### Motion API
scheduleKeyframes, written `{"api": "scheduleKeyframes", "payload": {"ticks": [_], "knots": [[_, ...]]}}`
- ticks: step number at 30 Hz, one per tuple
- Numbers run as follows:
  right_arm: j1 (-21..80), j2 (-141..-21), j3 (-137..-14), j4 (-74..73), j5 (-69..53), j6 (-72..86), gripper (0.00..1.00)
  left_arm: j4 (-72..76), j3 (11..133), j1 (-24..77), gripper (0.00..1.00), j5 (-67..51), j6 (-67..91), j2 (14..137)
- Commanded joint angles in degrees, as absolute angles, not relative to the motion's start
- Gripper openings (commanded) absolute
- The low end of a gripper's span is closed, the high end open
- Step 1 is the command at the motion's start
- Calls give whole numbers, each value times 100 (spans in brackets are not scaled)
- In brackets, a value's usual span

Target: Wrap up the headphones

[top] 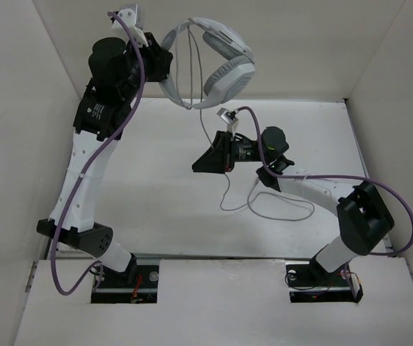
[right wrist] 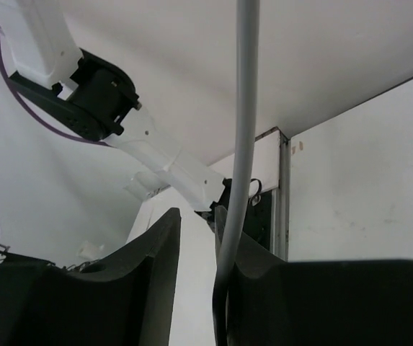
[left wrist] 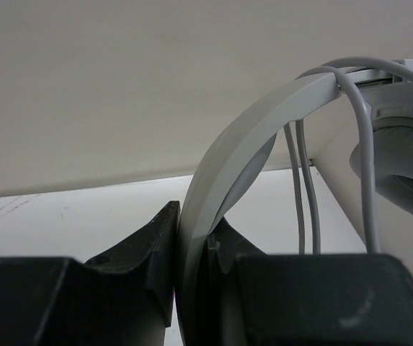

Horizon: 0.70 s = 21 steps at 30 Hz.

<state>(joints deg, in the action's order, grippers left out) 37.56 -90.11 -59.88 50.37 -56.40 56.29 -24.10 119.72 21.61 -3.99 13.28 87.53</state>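
The white headphones (top: 224,68) hang in the air at the back, ear cups with grey cushions (left wrist: 408,173) to the right. My left gripper (top: 164,61) is shut on the curved headband (left wrist: 220,166), which stands clamped between its jaws (left wrist: 192,231). The thin grey cable (top: 192,72) is looped over the headband (left wrist: 368,180), drops down, and trails in a loop on the table (top: 278,213). My right gripper (top: 205,164) is lower, in mid-table. Its jaws (right wrist: 197,231) stand apart; the cable (right wrist: 243,144) runs between them against the right finger, with a gap to the left finger.
White walls close in the table on the left, back and right (top: 379,58). Thick purple robot cables run along both arms (top: 401,209). The left arm (right wrist: 83,94) shows in the right wrist view. The arm bases sit at the near edge (top: 127,277).
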Motion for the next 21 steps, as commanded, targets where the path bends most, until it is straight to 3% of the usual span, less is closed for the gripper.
{"api": "scheduleKeyframes", "payload": {"ticks": [1,8,15,21], "knots": [[3889,-9079,-6099,5318,-5739,5511,31,-1547,12287,2175,0,447,1705,8683],[4091,-9167,-6258,5046,-5739,5256,24,-1371,12305,2201,0,1230,1381,8806],[4425,-9150,-6582,4194,-6002,4501,4,-1055,12235,2184,0,1836,774,8921],[4539,-8965,-6802,3394,-6082,3869,0,-721,11998,1991,0,2170,282,8965]]}}
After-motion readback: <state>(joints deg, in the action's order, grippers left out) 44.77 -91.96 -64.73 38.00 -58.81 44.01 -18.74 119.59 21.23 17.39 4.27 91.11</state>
